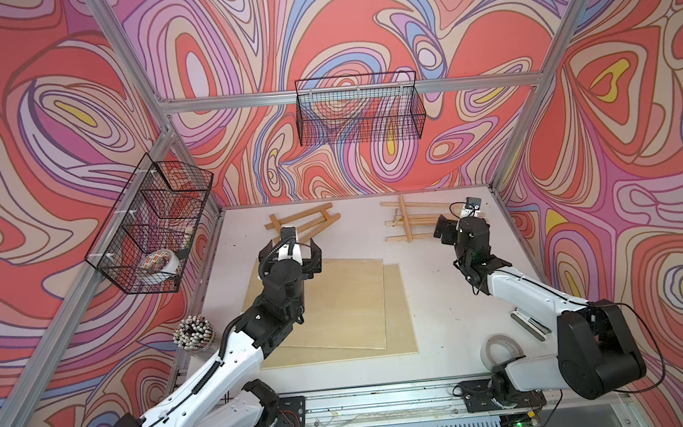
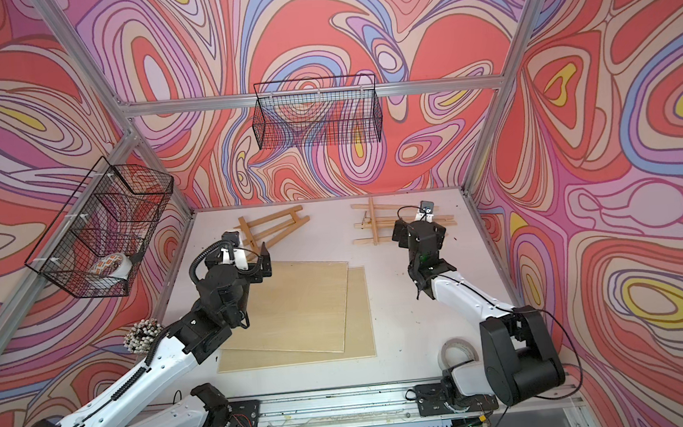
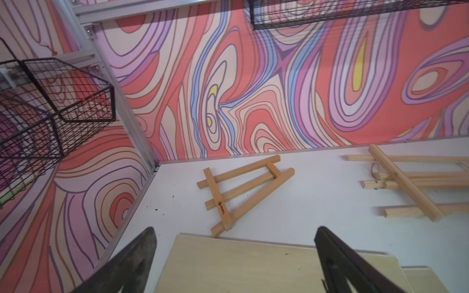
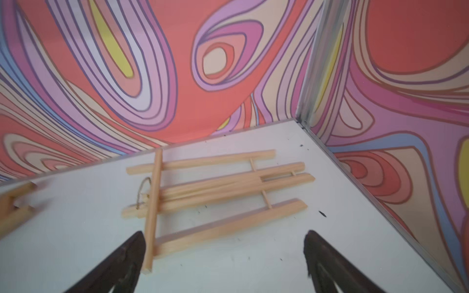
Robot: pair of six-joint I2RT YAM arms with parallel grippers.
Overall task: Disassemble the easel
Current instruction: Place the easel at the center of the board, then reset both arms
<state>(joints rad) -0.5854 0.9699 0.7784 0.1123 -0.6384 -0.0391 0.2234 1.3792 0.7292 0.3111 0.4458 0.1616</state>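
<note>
Top views: 2 easels lie flat at the back of the counter (image 1: pixel 442 298), smaller easel (image 1: pixel 303 224) left, larger easel (image 1: pixel 411 223) right, well apart. We also count 2 boards (image 1: pixel 351 301) stacked askew mid-counter, 2 wire baskets (image 1: pixel 359 111) on the walls, 2 tape rolls (image 1: pixel 160 262) (1 in the side basket, 1 on the counter near the right arm's base) and 1 cup of pencils (image 1: pixel 193 332). Rolls and cup show in neither wrist cam. Left fingers (image 1: pixel 314 253) hang over the boards' back edge, near the smaller easel. Right fingers (image 1: pixel 441 229) sit just beside the larger easel; we can't read their spread here.

Left wrist cam: left fingers spread wide, nothing betw. them. Smaller easel lies ahead, its nearest leg tip at the top board's edge. A printed mark (image 3: pixel 221 204) on its crossbar reads only here.

Right wrist cam: right fingers wide apart, gripping nothing. Larger easel lies just ahead, crossbar end beside one finger. Its string loop (image 4: pixel 143 192) is clearest here.
</note>
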